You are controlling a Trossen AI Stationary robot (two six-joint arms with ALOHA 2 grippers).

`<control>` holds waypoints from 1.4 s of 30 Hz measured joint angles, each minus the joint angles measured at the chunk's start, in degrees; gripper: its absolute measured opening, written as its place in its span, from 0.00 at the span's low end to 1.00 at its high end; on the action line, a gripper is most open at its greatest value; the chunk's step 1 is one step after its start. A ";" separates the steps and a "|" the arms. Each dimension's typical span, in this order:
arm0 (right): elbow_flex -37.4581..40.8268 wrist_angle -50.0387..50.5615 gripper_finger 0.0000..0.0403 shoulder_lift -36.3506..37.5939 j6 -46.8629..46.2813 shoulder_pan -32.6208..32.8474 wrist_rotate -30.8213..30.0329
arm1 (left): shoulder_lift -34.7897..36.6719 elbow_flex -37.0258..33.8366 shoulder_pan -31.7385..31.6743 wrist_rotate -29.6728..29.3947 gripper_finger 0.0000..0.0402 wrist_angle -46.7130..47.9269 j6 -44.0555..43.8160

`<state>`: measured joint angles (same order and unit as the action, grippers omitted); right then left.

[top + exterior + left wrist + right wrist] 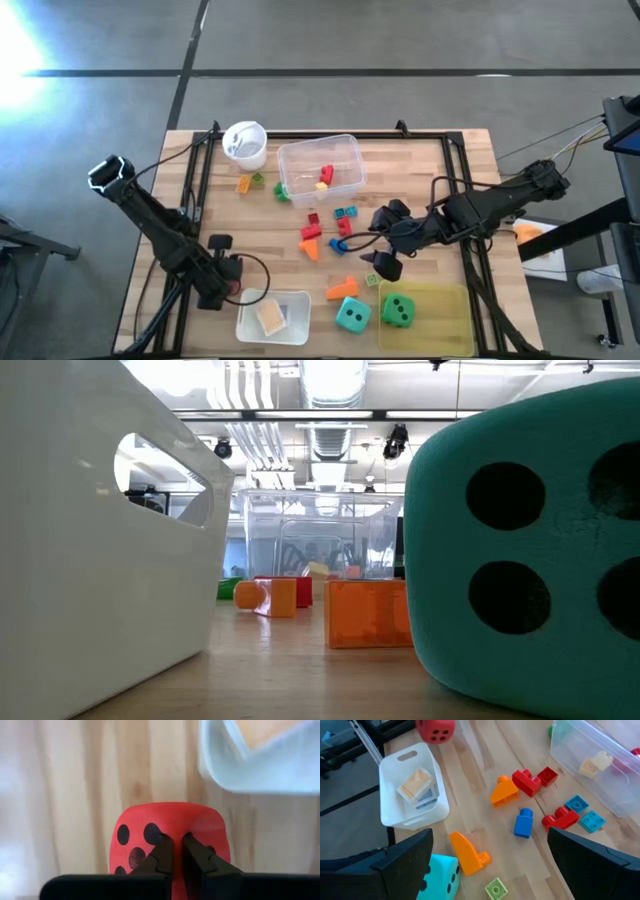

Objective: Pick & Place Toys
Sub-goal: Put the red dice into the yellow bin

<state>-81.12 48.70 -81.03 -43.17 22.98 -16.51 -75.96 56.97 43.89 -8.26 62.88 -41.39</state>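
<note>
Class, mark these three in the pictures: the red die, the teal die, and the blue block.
red die (170, 827): left wrist view, its top face.
teal die (351, 316): high view, its top face.
blue block (523, 824): right wrist view, middle of its body.

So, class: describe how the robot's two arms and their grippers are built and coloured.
Both arms are dark, jointed links with black cables looping beside them. The left gripper has two slim black fingers on a black crossbar. The right gripper shows two broad, flat black fingers.
</note>
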 joint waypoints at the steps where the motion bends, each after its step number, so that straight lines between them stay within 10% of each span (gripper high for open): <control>1: 0.00 -0.47 0.96 0.00 0.12 0.00 -0.07 | 0.00 0.25 -0.27 -1.00 0.03 -0.07 -0.58; 13: 0.25 -2.05 0.96 0.00 4.77 0.00 -11.12 | 9.10 -0.25 -6.39 -14.98 0.02 -5.49 -11.25; 23: 6.69 -18.80 0.96 0.02 16.32 0.02 -15.19 | 12.70 -8.77 -14.54 -14.70 0.02 -37.60 -12.21; 42: 12.42 -35.85 0.96 -2.84 28.23 1.88 -16.03 | 9.15 -9.24 -24.61 -11.54 0.02 -62.86 -7.05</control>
<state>-68.70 12.85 -83.87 -14.93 24.86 -32.55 -66.81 47.73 19.28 -19.81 0.01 -48.44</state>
